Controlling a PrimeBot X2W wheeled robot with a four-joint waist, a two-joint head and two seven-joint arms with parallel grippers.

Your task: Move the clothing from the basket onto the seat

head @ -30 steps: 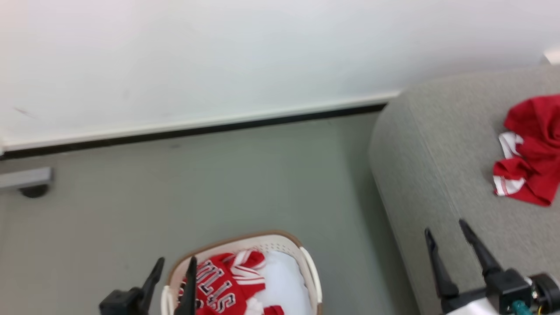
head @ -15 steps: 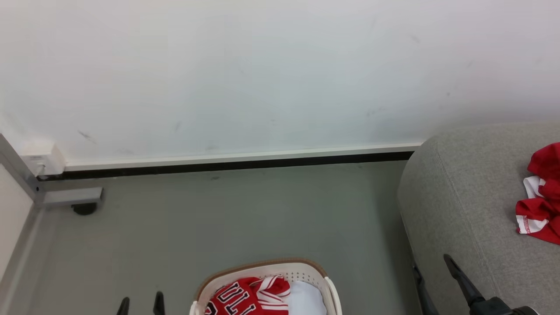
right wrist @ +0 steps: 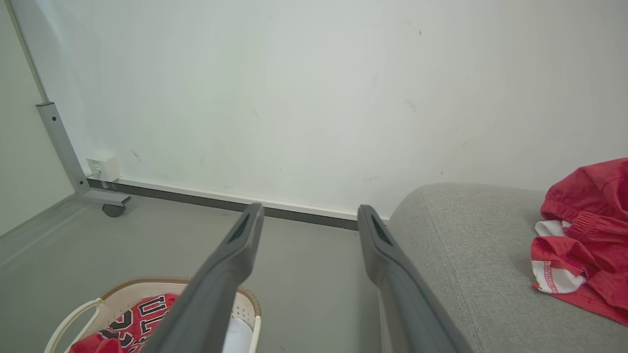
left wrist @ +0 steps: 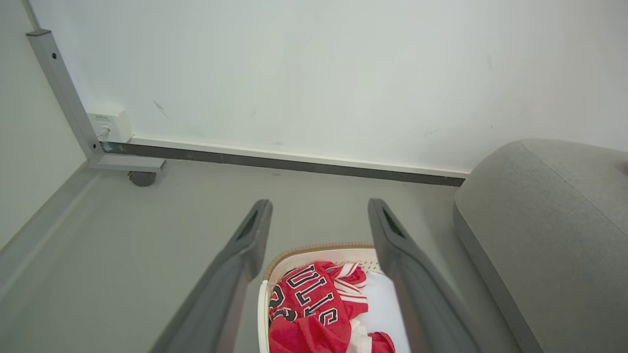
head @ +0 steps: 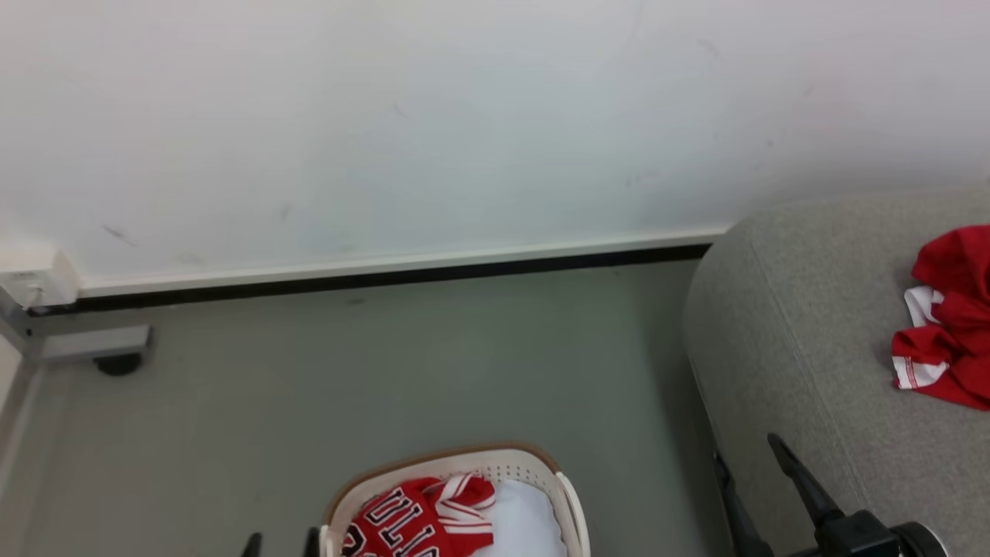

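The cream basket (head: 464,458) stands on the floor at the bottom of the head view, holding a red lettered jersey (head: 414,520) on a pale liner. More red clothing (head: 947,333) lies on the grey seat (head: 789,333) at the right. The tips of my left gripper (head: 280,541) show beside the basket's left rim. In the left wrist view, my left gripper (left wrist: 319,205) is open and empty above the basket (left wrist: 314,247) and jersey (left wrist: 309,304). My right gripper (head: 749,458) is open at the seat's rounded arm. In the right wrist view it (right wrist: 310,210) is also empty.
A white wall with a dark baseboard (head: 387,277) runs behind. At the left stand a grey metal frame leg on a caster (head: 116,360) and a white socket box (head: 35,282). Grey-green floor (head: 387,371) lies between basket, wall and seat.
The head camera has tilted up and turned, so the basket and both grippers sit lower in the picture. The clothing has not moved. Both grippers remain open.
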